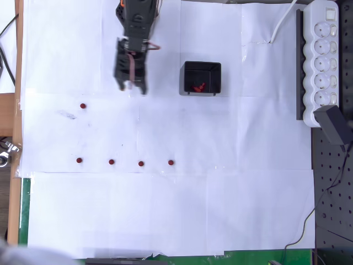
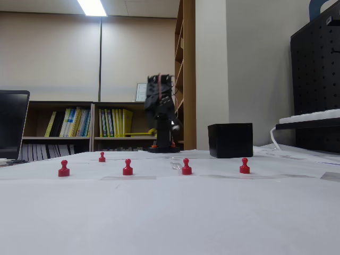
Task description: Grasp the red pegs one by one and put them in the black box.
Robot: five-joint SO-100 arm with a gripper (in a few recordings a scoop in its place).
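Nearest the fixed cam is bare white paper on the table (image 2: 170, 223), then a row of four red pegs (image 2: 127, 167) standing upright, w/ a fifth peg (image 2: 101, 157) set a bit further back on the left. Overhead view shows the same layout: four pegs in a line (image 1: 111, 162) across the lower-middle of the paper and the lone peg (image 1: 83, 106) above the row's left end. Beyond them the tool (image 1: 132, 85) hangs off the table surface, motion-blurred in both views, fingers pointing down-picture in the overhead view; can't tell whether the jaws are apart or together, and nothing red is visible between them. Key relation for the next pick, as I judge it: the lone peg lies down and to the left of the tool in the overhead view, nearer than any peg in the row, so it looks the likeliest target; pegs are round, so approach angle matters little. The black box (image 1: 202, 78) sits to the right of the tool, well apart from all loose pegs, w/ red pieces (image 1: 197, 87) already inside on its floor; exact count unclear. Far right, a white power strip (image 1: 322, 61) at the table edge.
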